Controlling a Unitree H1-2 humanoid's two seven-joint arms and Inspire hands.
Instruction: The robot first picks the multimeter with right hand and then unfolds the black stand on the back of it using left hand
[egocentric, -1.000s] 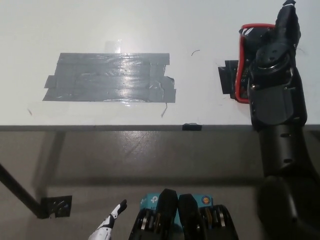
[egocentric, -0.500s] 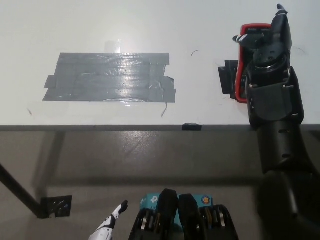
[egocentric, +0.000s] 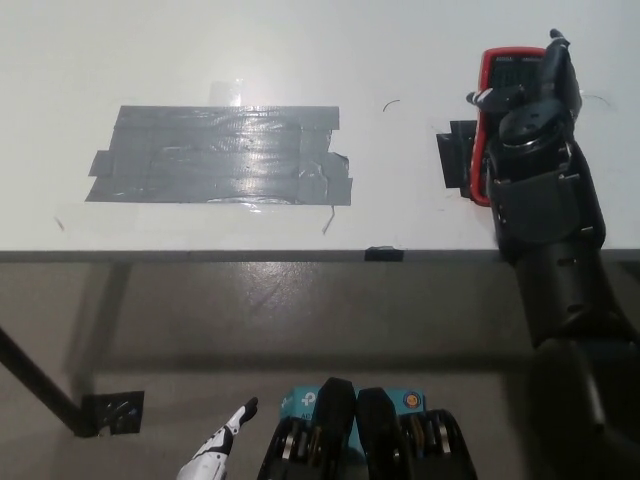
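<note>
Nearest the camera, at the lower left edge, the white left hand (egocentric: 222, 442) is hanging low beside the robot's body, well below the table; only one pale finger is showing, holding nothing. Beyond it, the near edge of the white table (egocentric: 300, 60) is running across the view, with a small black clip (egocentric: 384, 254) sitting on that edge. Farther in, a wide patch of grey tape (egocentric: 220, 155) is lying flat on the table's left half, well apart from the work. On the right, the black right arm is reaching up over the table, and the black right hand (egocentric: 530, 100) is hovering over the multimeter (egocentric: 500, 75), a red-cased meter lying flat with its display facing up. The arm is covering most of the meter, and the fingers are only poised over it, not closing on it. A flat black piece (egocentric: 455, 155) is lying just beside the meter's left side. The likely risk is a shallow or off-centre grip: the meter could slide on the smooth table or tip out while lifting, leaving the back stand beyond the left hand's reach.
</note>
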